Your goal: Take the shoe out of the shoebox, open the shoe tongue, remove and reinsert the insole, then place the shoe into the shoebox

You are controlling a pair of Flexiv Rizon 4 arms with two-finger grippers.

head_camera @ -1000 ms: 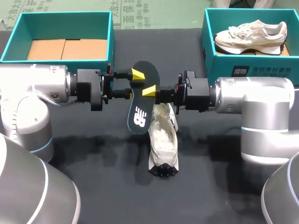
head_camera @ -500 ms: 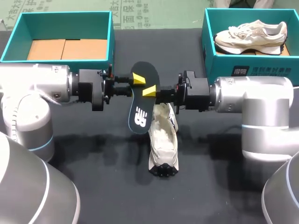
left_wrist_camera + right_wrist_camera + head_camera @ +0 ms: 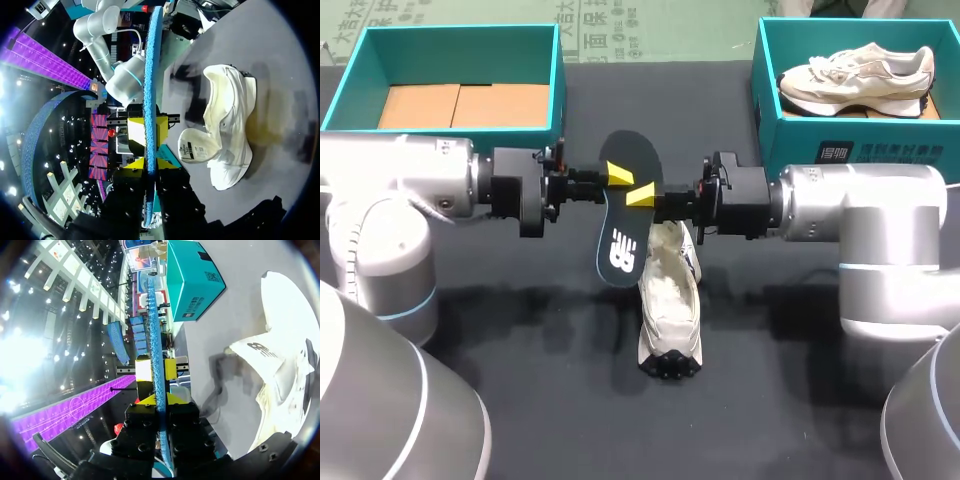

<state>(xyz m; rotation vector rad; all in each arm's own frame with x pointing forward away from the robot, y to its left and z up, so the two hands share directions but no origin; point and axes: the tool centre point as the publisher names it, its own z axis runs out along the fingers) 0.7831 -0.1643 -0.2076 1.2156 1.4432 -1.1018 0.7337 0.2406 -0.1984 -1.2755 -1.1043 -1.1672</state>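
Note:
A black insole [image 3: 623,215] with a blue underside hangs tilted in the air above the table's middle. My left gripper [image 3: 616,172] comes in from the left and is shut on its upper edge. My right gripper [image 3: 642,194] is shut on the opposite edge. In the left wrist view the insole [image 3: 150,75] stands edge-on between that gripper's [image 3: 146,150] yellow tips, both touching it. The right wrist view shows the same: the insole [image 3: 154,340] is pinched in the gripper [image 3: 156,382]. The cream shoe [image 3: 670,300] lies on the black table below, tongue pulled open [image 3: 227,130] [image 3: 280,355].
A teal shoebox [image 3: 558,80] with a cardboard floor stands at the back left [image 3: 192,280]. Another teal shoebox [image 3: 775,130] at the back right holds a second cream shoe [image 3: 855,75]. Bare black table lies in front of the shoe.
My left gripper's fingers have closed in on the insole's edge and moved slightly right. The right gripper, the insole and the shoe have hardly moved.

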